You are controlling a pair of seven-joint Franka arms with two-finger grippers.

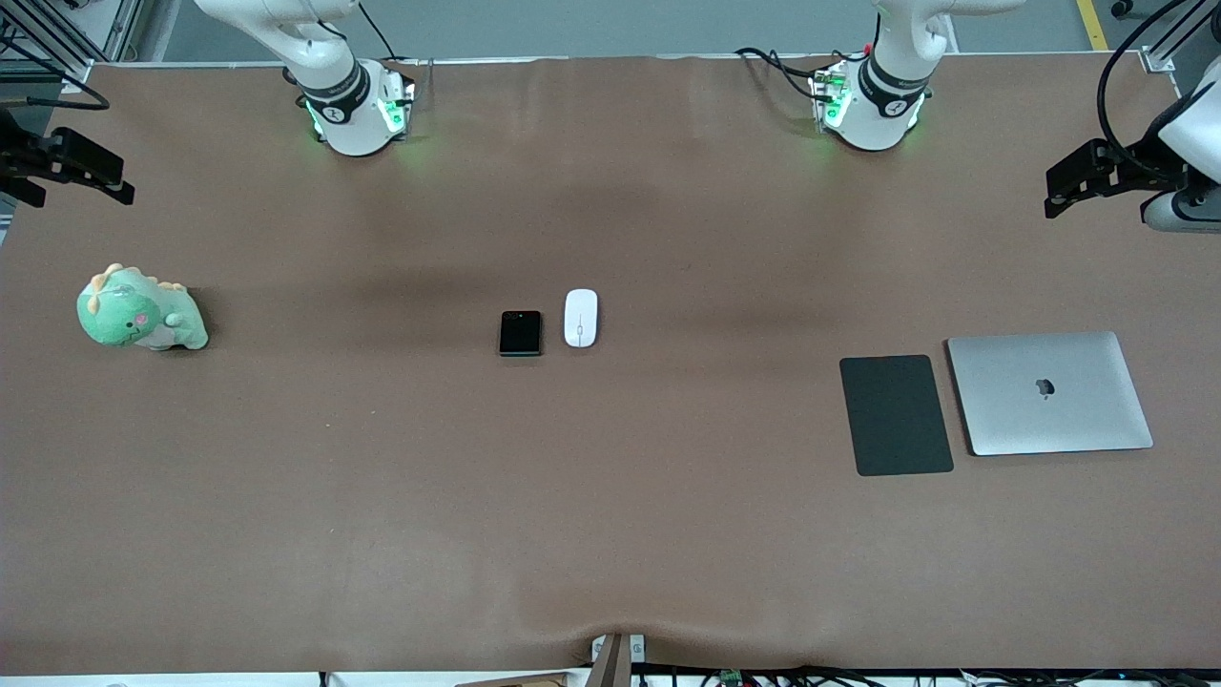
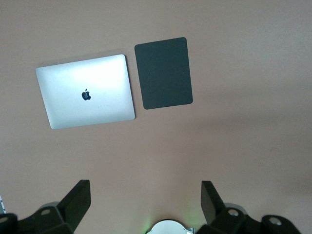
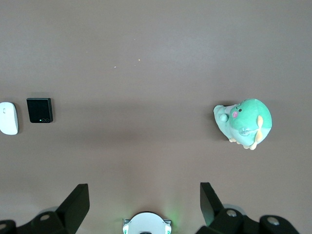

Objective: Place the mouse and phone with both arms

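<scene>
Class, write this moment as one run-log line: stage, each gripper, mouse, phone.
stage: not started | left gripper: open, over bare table | right gripper: open, over bare table | mouse: mid-table, untouched | phone: beside mouse, untouched

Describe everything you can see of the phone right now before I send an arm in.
The phone is a small black rectangle with rounded corners and a glossy dark face; the front view shows a faint teal edge, the right wrist view two small round lenses near one end. It lies flat on the brown table near the middle, beside the white mouse but apart from it, on the right arm's side. Nothing else touches it.
</scene>
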